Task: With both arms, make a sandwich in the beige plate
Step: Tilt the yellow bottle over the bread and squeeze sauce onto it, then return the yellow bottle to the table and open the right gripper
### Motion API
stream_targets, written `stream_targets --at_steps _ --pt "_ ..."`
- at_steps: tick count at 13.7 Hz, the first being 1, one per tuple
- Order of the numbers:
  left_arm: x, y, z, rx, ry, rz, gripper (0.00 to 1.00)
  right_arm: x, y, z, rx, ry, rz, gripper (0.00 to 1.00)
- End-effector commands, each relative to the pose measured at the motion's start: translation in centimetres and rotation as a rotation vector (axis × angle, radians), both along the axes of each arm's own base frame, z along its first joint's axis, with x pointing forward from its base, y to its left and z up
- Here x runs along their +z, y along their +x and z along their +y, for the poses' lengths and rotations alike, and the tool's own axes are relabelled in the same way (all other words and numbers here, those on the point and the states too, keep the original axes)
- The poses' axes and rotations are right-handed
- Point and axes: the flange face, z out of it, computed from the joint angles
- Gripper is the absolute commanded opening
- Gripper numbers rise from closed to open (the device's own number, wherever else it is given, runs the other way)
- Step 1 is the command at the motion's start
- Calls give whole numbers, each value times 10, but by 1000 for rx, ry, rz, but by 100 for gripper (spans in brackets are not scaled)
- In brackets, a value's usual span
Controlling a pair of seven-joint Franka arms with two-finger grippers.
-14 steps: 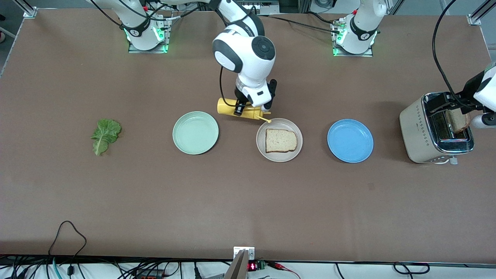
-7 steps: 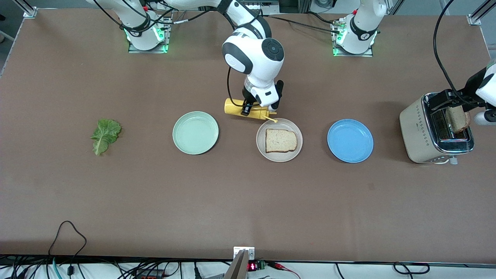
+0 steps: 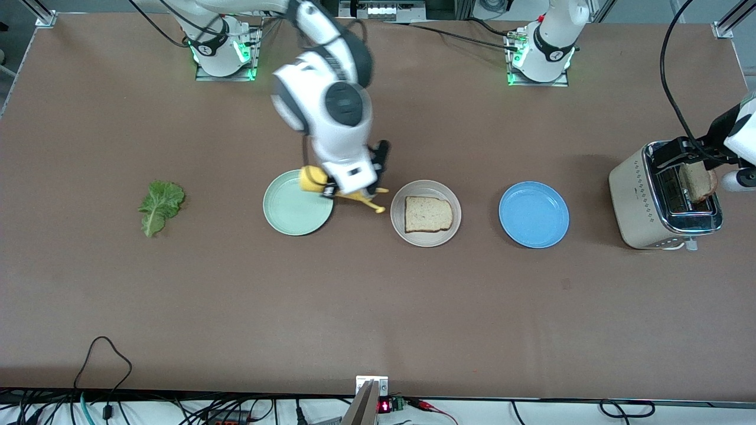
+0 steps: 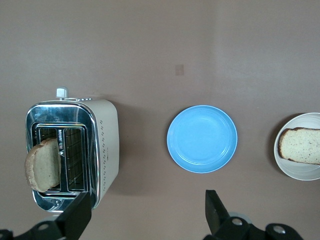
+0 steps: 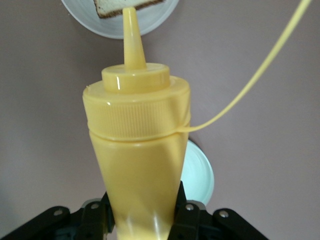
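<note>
- Front view: high over the table, facing the arm bases along twelve o'clock, taking in the whole tabletop.
- Left wrist view: looks straight down from well above the toaster [image 4: 72, 150] and blue plate [image 4: 202, 138].
- Right wrist view: close along the yellow squeeze bottle [image 5: 136, 145].
- All three share the beige plate [image 3: 397, 227] with its bread slice [image 3: 427, 214].

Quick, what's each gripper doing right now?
Left gripper: open, empty, over the toaster.
Right gripper: shut on the yellow squeeze bottle.
</note>
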Motion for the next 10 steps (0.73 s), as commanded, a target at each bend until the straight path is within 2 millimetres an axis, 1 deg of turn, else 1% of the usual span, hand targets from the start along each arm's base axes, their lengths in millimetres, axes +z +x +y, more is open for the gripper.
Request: stream_targets --at_steps 1,2,3,4,6,7,9,10 --pt "3 -7 0 -3 -14 -3 100 48 28 -88 35 185 103 4" --pt "3 -7 0 -3 -14 -5 100 46 44 -129 35 273 153 4" --pt "3 -7 0 -5 -14 -3 100 43 50 -159 34 346 193 6" --pt "2 -7 0 -5 -13 -2 100 37 51 -186 48 403 213 6" --pt "-2 -5 -1 -8 -15 4 100 20 48 -230 68 492 240 6" --pt "-6 -3 -3 -9 -15 12 100 8 49 -252 85 538 247 6" --pt "-15 0 -6 -15 -15 27 100 -24 47 -296 89 664 255 6" --pt "-18 2 -5 -24 -16 31 100 -36 46 -313 114 706 239 6"
